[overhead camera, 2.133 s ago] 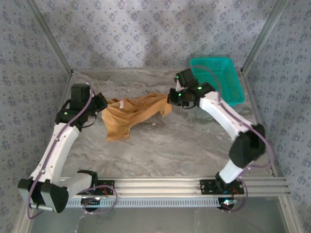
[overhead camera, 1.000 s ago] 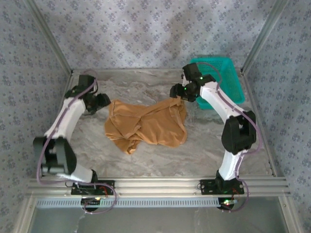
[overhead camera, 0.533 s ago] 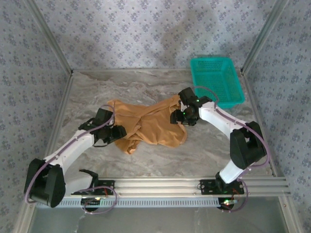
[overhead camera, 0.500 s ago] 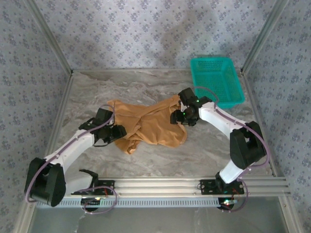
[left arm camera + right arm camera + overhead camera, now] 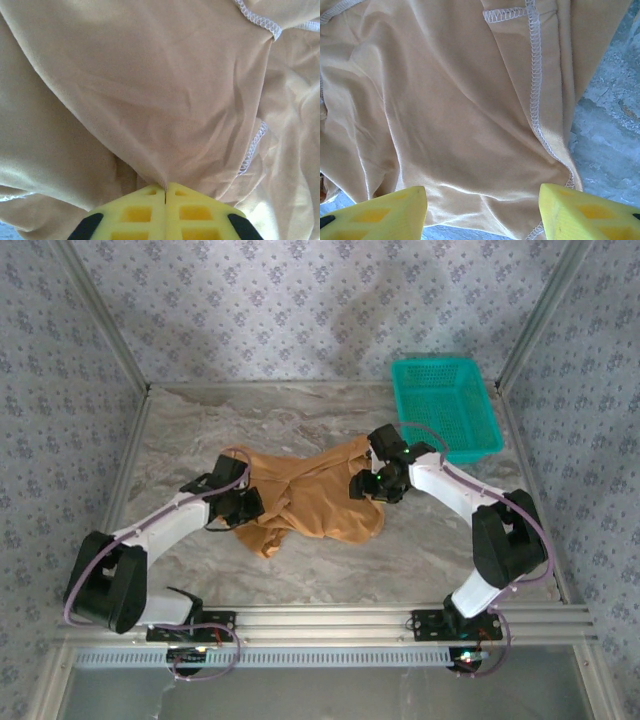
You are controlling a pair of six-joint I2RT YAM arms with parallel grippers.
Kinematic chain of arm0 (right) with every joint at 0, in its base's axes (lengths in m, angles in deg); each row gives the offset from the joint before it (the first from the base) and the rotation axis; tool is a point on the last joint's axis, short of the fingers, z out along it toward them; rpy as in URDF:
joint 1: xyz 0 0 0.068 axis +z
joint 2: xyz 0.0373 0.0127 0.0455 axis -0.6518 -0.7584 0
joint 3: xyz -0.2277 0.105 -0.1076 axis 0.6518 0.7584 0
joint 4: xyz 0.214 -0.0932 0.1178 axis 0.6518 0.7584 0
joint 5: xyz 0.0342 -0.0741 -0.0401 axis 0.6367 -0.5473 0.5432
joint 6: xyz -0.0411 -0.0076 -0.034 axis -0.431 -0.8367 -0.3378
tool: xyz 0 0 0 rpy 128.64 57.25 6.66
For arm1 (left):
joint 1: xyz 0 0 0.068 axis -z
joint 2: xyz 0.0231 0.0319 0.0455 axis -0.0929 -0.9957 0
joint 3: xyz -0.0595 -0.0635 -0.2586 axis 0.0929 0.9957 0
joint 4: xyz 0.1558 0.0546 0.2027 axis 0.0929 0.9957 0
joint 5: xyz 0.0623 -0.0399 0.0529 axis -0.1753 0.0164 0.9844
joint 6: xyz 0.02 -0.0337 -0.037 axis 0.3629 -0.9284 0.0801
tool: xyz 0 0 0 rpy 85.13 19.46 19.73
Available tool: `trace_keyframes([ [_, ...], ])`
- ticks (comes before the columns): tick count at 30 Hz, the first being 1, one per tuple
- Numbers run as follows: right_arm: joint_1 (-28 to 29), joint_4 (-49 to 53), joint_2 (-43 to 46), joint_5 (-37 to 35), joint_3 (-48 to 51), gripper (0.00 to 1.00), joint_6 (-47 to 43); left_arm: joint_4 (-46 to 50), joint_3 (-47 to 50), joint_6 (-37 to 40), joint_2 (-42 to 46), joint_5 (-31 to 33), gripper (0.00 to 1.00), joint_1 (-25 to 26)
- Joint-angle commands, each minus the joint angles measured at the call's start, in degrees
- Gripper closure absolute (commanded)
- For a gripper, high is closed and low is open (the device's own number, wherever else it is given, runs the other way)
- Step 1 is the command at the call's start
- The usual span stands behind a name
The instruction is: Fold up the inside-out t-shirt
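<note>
The inside-out t-shirt (image 5: pixel 310 495) lies crumpled and tan-orange on the marble table, white seam stitching showing. My left gripper (image 5: pixel 250 508) sits at the shirt's left edge. In the left wrist view its yellow fingers (image 5: pixel 165 192) are pressed together with a pinched ridge of the t-shirt (image 5: pixel 150 100) between their tips. My right gripper (image 5: pixel 360 485) hovers over the shirt's right part. In the right wrist view its fingertips (image 5: pixel 390 215) stand wide apart above the flat cloth (image 5: pixel 460 120), with nothing between them.
A teal basket (image 5: pixel 445 405) stands at the back right of the table (image 5: pixel 420 540). Patterned walls and a metal frame enclose the workspace. Bare marble shows beside the shirt's hem (image 5: pixel 615 125).
My left gripper slid in to the shirt's left edge and closed on a fold of cloth. The right gripper came down from the back over the shirt's right part, and opened.
</note>
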Motion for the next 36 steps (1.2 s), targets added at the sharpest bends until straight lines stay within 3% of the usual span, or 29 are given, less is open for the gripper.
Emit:
trace_keyframes([
  [1,-0.77,1.55,-1.0,-0.74,0.24,0.4,-1.41,5.35,-5.37,1.06,1.45,2.76,1.0,0.27],
  [7,-1.05,1.96,-4.51,-5.71,-6.24,0.45,-0.42,17.11,-17.36,5.0,7.3,8.37,1.0,0.22],
  [10,-0.34,2.44,-7.97,-9.49,-11.24,0.47,-0.35,18.66,-20.09,5.23,10.05,9.52,1.0,0.14],
  [15,-0.18,4.98,-16.55,-12.75,-20.76,0.48,-0.75,18.57,-18.11,3.86,12.41,9.67,1.0,-0.05],
  [23,-0.53,6.68,-30.5,-10.26,-33.49,0.51,-0.66,19.04,-14.93,3.83,13.89,9.27,1.0,-0.77],
  [25,-1.12,7.27,-32.05,-10.83,-35.58,0.62,-0.36,19.53,-14.92,4.24,14.6,9.29,1.0,-1.42],
  [29,-2.61,8.6,-30.05,-10.59,-36.66,0.97,-0.17,20.21,-14.82,5.33,15.81,8.03,1.0,-3.83],
  [36,-3.31,14.53,-16.46,-6.87,-38.46,1.0,-3.14,25.12,-24.25,10.74,14.84,0.52,1.0,-18.0],
])
